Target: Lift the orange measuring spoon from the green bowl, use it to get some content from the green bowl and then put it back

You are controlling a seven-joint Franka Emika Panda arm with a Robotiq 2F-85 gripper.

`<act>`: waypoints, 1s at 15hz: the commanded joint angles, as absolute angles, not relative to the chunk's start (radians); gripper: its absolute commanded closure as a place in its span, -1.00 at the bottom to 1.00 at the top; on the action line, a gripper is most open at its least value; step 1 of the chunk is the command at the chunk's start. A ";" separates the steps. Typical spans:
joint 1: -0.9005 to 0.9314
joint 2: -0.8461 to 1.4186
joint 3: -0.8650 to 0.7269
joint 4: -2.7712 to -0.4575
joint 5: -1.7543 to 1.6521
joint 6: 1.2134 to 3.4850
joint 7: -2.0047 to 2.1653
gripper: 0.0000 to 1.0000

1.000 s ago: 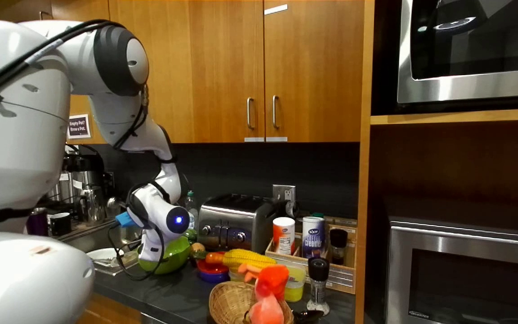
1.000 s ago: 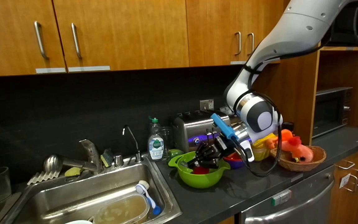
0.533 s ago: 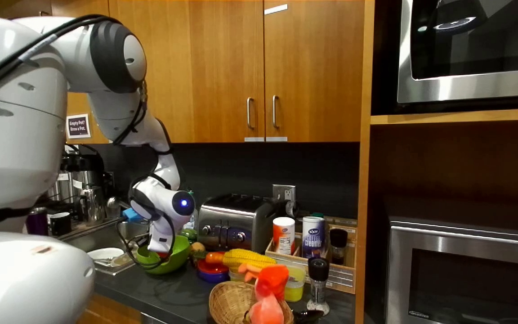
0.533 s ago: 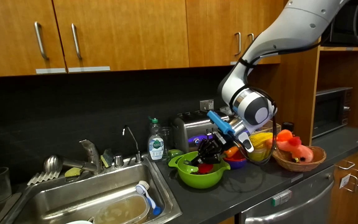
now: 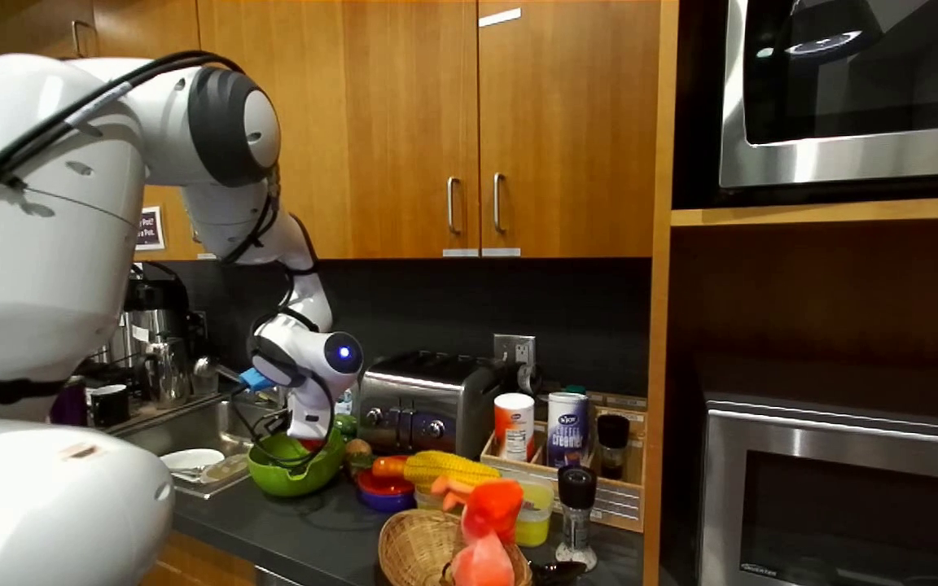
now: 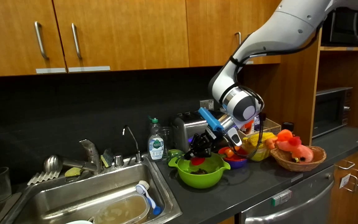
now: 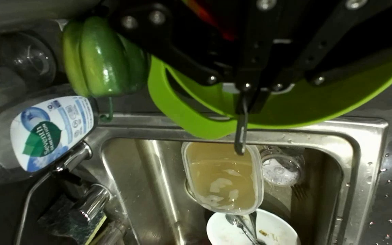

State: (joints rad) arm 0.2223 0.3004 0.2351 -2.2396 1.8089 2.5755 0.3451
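Note:
The green bowl [image 6: 201,180] rests on the counter beside the sink, with some dark content [image 6: 199,171] at its bottom. My gripper [image 6: 191,155] is over the bowl's sink-side part, tilted, and shut on the orange measuring spoon [image 6: 197,161]. The spoon's head looks red and hangs under the fingers, inside or just above the rim; whether it carries anything cannot be seen. In the wrist view a thin metal handle [image 7: 241,134] sticks out past the fingertips, across the rim, while most of the head is covered by the black linkage. The arm covers the jaws in an exterior view where the bowl [image 5: 290,480] shows partly.
Sink-side, a soap bottle [image 6: 156,147] and a green pepper [image 7: 97,61] stand close to the bowl. A toaster [image 5: 416,415] is behind. A blue bowl [image 5: 387,498], toy corn [image 5: 449,470] and a wicker basket [image 6: 297,165] line the counter. The sink [image 6: 98,199] holds a container.
My gripper has shifted toward the toaster side. The spoon's head moved with it, and the dark content now shows more fully.

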 commanded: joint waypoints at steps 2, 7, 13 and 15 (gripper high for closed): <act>0.239 0.382 0.213 -2.146 1.797 2.548 0.327 0.99; 0.237 0.431 0.206 -2.118 1.804 2.511 0.321 0.99; 0.237 0.461 0.201 -2.124 1.805 2.481 0.323 0.99; 0.236 0.470 0.199 -2.131 1.803 2.465 0.326 0.99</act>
State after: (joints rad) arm 0.2231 0.4541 0.2162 -2.1326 1.8089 2.4906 0.3226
